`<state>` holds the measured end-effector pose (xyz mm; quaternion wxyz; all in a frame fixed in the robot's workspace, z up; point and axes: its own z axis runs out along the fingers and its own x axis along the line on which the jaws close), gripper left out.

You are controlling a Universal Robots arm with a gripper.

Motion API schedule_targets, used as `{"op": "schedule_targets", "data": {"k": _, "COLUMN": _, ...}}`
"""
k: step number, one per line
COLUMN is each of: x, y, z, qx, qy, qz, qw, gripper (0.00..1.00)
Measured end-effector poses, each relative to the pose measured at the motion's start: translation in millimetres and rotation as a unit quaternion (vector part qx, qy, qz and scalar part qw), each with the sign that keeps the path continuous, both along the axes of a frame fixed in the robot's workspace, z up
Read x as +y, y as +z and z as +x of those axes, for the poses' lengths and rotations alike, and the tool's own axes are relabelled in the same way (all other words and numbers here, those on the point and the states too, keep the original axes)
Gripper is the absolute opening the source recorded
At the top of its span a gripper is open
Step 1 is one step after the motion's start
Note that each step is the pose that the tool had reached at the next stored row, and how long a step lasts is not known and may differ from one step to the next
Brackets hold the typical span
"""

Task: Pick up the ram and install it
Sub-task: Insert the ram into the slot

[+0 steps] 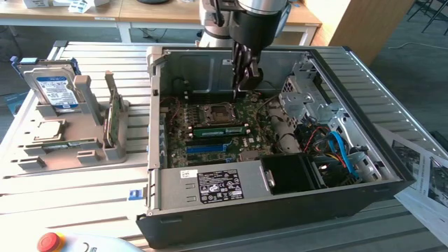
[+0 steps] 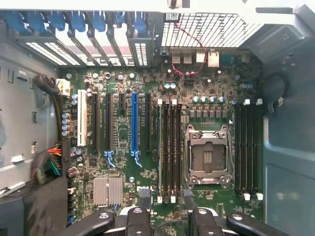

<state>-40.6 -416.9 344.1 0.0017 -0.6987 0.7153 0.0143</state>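
The ram (image 1: 220, 130), a long thin green stick with a small white label, stands on edge in a memory slot of the motherboard (image 1: 210, 118) inside the open computer case (image 1: 280, 210). In the wrist view the ram (image 2: 160, 147) appears edge-on, beside the dark free slots and the CPU socket (image 2: 207, 157). My gripper (image 1: 245, 90) hangs above the board, behind the ram and apart from it. Its fingers (image 2: 144, 196) are spread in the wrist view, and the gripper (image 2: 166, 199) is open with nothing between them.
A long blue slot (image 2: 134, 123) lies beside the memory slots. The drive cage (image 1: 305, 97), the blue cables (image 1: 339, 149) and the power supply (image 1: 210, 184) crowd the case. On the exterior view's left, a grey holder (image 1: 84, 152) carries a hard drive (image 1: 49, 86) and a taller green card (image 1: 112, 118).
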Motion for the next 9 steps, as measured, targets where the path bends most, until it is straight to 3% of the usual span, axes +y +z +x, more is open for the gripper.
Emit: {"op": "schedule_targets", "data": {"k": 9, "x": 0.0, "y": 11.4, "z": 0.0, "qx": 0.0, "qy": 0.0, "qz": -0.0001, "qw": 1.0, "gripper": 0.37}}
